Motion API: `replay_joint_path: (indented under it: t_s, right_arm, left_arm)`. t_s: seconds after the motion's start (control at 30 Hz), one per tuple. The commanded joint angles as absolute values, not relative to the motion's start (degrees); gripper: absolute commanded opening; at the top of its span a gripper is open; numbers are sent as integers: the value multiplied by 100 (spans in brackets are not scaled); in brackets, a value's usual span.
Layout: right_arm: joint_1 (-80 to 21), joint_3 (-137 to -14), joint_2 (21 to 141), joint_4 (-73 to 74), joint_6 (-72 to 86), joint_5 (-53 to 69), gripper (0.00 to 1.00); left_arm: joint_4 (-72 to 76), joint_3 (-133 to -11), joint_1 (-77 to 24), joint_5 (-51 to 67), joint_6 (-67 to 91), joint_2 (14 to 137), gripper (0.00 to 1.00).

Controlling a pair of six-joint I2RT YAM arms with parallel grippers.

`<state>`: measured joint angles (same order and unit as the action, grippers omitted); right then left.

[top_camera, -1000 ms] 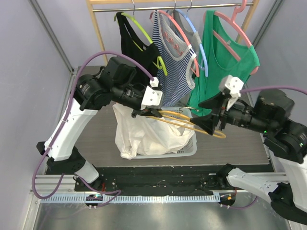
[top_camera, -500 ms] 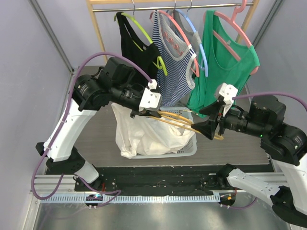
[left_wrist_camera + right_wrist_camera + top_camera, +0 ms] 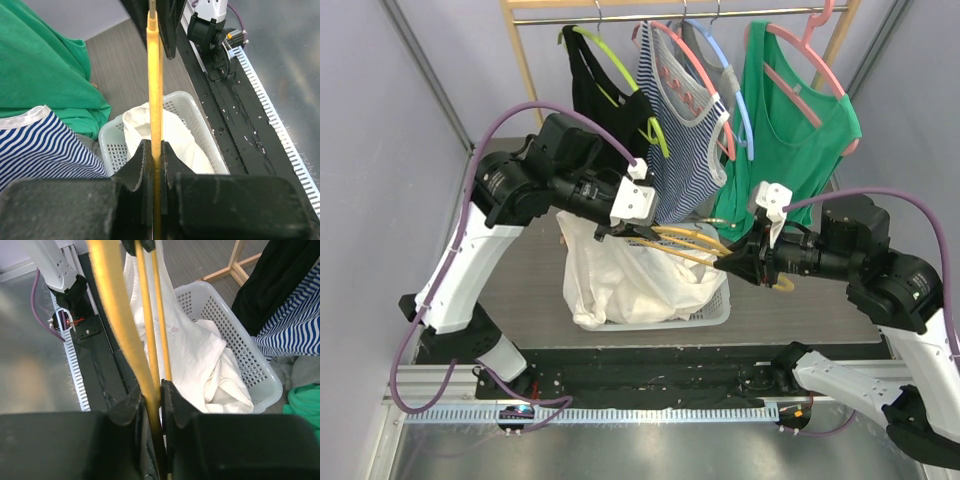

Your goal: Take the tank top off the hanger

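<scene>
A yellow hanger (image 3: 685,245) lies nearly level above the white basket (image 3: 712,314). My left gripper (image 3: 620,232) is shut on its left part; in the left wrist view the yellow bar (image 3: 155,90) runs straight through the closed left gripper (image 3: 154,147). My right gripper (image 3: 730,265) is shut on the hanger's right part, and the right wrist view shows the right gripper (image 3: 154,390) pinching a yellow bar (image 3: 117,315). The white tank top (image 3: 620,280) hangs from the hanger's left end, and its lower part lies in the basket.
Behind the arms, a wooden rack (image 3: 525,60) holds a black top (image 3: 605,90), a striped top (image 3: 680,130) and a green top (image 3: 790,120) on coloured hangers. The black base rail (image 3: 650,385) runs along the near edge.
My right gripper moved down at the hanger and closed on its yellow bar; a second ago it stood open. The left arm kept its grip and barely moved.
</scene>
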<state>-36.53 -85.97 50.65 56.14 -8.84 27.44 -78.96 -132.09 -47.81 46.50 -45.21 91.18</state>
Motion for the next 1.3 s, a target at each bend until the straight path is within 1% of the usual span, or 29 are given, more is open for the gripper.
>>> replay_joint_path:
  t_s: [0.0,0.07,0.1,0.13,0.17,0.2,0.23,0.27,0.3,0.33,0.4,0.43,0.63,0.67,0.8,0.83,0.93,1.2,1.27]
  right_arm:
    - [-3621,-8903,5001,5317,-844,2909,8]
    - [-3630,-8947,4931,5335,-835,2857,1]
    - [-3630,-8973,4896,5335,-809,2830,1]
    - [-3630,-8974,4843,5326,-774,2804,1]
    - [-3630,-8974,4808,5309,-739,2778,1]
    - [-3630,-8982,4790,5282,-669,2751,1]
    - [-3630,-8956,4790,5256,-642,2681,1]
    - [-3630,-8947,4773,5247,-624,2646,1]
    - [-3630,-8930,4781,5230,-589,2602,1]
    - [-3621,-8930,4781,5212,-528,2575,1]
    - [-3630,-8912,4816,5168,-475,2558,1]
    - [-3630,-8912,4825,5133,-457,2558,1]
    - [-3621,-8956,4930,5133,-387,2479,1]
    - [-3630,-8973,4939,5124,-361,2435,1]
    - [-3630,-9079,5018,5142,-316,2286,1]
    - [-3630,-9088,5036,5124,-299,2268,1]
    - [-3630,-9079,5036,5002,-238,2172,1]
    - [-3630,-9044,5019,4852,-211,1925,1]
    - [-3630,-9070,5010,4852,-211,1934,1]
  left_arm:
    - [-9492,-13325,-4825,5116,-4491,9141,0]
    - [-9196,-13141,-4834,4984,-4334,9088,0]
    - [-8985,-13053,-4834,4748,-4037,9053,2]
    - [-8808,-12973,-4834,4642,-3921,9009,19]
    - [-8424,-12860,-4834,4545,-3824,8913,31]
    - [-8176,-12798,-4834,4222,-3675,8877,46]
    - [-7878,-12745,-4834,4001,-3160,8816,73]
    - [-7327,-12727,-4834,3703,-2946,8781,82]
    - [-7104,-12735,-4834,3430,-2727,8754,89]
    - [-6893,-12744,-4825,2871,-2551,8702,96]
    - [-6426,-12744,-4834,2410,-2461,8535,100]
    - [-6294,-12753,-4825,1947,-2452,8482,100]
    - [-5626,-12534,-4834,626,-2566,7903,100]
    - [-5477,-12324,-4834,215,-2566,7806,100]
    - [-5107,-11463,-4825,-674,-2593,7278,100]
    - [-5011,-11035,-4825,-764,-2567,7190,100]
    - [-5044,-10400,-4816,-827,-2365,6882,100]
    - [-5124,-10169,-4790,-554,-1872,6855,99]
    - [-5028,-10064,-4772,-641,-1828,6855,97]
